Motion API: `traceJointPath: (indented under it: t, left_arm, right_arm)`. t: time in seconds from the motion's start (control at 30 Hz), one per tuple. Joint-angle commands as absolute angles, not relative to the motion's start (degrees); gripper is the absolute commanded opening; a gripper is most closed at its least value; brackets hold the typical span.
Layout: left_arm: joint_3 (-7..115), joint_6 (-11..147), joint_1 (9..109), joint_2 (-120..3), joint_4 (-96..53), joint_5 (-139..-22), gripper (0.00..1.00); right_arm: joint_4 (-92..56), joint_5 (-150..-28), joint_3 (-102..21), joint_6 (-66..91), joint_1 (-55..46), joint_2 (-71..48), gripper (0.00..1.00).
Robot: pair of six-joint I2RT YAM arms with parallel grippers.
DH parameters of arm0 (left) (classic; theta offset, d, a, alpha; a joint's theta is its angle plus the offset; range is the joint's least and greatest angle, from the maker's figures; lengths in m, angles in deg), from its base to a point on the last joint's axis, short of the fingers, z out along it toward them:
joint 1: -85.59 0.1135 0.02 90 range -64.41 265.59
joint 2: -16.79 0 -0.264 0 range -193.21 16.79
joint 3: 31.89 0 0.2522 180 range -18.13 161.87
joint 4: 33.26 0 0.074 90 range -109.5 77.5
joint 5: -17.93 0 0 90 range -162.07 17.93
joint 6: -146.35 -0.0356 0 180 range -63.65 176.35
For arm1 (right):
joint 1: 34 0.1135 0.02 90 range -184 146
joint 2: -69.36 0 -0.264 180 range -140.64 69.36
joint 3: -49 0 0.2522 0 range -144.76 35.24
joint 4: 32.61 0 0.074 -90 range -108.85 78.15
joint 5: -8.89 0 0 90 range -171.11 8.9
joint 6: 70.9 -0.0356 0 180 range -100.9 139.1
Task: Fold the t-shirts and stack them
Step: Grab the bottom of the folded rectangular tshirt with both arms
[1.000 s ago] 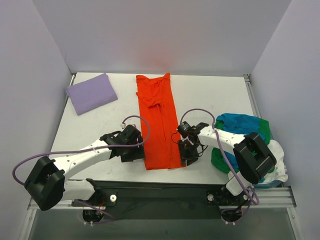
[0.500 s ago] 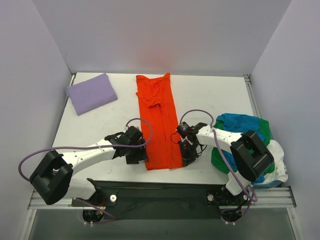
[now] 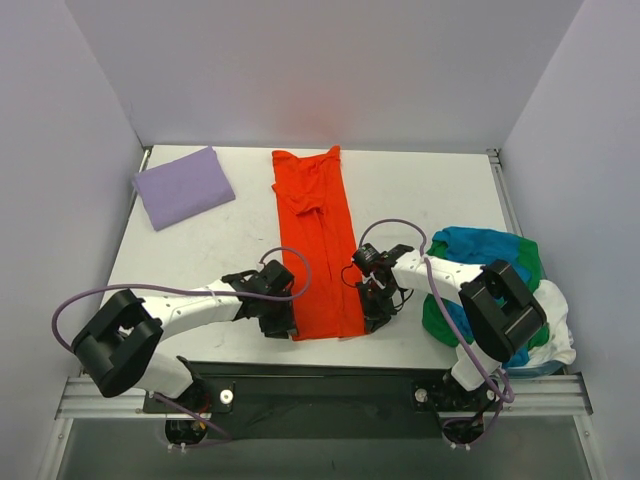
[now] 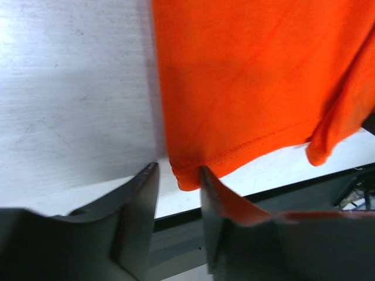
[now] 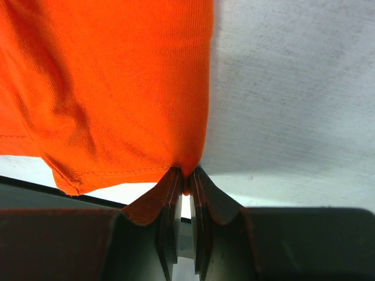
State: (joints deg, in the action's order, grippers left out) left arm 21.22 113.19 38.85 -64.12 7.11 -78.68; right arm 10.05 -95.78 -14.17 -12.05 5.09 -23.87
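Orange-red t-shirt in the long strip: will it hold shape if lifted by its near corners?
Probably not: the orange-red cloth t-shirt lies wrinkled and bunches where the right gripper meets one corner, so likely floppy. Thin fabric suggests it is light. The left gripper stands open around the other corner; lifted by both, the middle would likely sag.

Left arm (image 3: 190, 303) jaws apart, right arm (image 3: 440, 275) jaws slightly open

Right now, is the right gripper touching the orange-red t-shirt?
Touching: the right wrist view shows the right gripper up against the orange-red t-shirt's near corner.
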Motion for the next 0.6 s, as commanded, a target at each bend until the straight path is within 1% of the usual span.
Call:
traceJointPath:
  t: [0.0, 0.07, 0.2, 0.57]
  left_arm:
    - [21.68, 114.26, 38.13, -65.48, 8.01, -77.96, 0.41]
    - [21.86, 114.44, 37.96, -65.48, 9.32, -77.17, 0.36]
    - [21.51, 114.71, 37.78, -65.56, 9.16, -77.08, 0.33]
    - [19.75, 115.32, 37.34, -66.18, 5.64, -79.54, 0.32]
  right_arm:
    - [11.82, -94.64, -14.69, -11.13, 5.29, -24.85, 0.12]
    - [11.91, -94.64, -14.51, -11.04, 5.29, -24.77, 0.12]
    - [11.82, -94.55, -14.25, -11.04, 5.2, -24.59, 0.12]
    - [12.0, -94.55, -14.16, -11.39, 5.29, -23.98, 0.11]
